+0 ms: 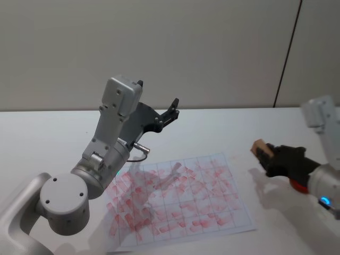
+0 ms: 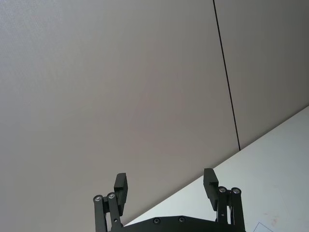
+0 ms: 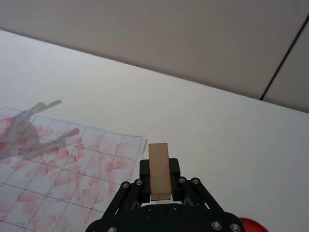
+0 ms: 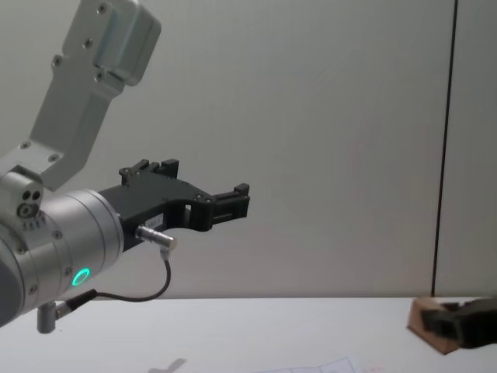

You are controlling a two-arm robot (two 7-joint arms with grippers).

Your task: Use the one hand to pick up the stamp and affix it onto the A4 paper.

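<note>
1. Stamp (image 3: pixel 159 164), gripped in the right claw (image 1: pixel 267 154), juts past its tips above the worktop (image 1: pixel 42 133).
2. A4 paper (image 1: pixel 180 196) lies just left of that claw, so the move is judged leftward and down.
3. Left claw (image 2: pixel 164 175): wide, empty, raised.

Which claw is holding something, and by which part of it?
The right claw grips the stamp by one end; the other end sticks out. The left claw is open, empty.

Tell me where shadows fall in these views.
Head view: the left gripper, raised and idle, shades the A4 paper; the right gripper, holding the stamp beside it, shades the table. Right wrist view: a grey gripper shadow crosses the paper.
</note>
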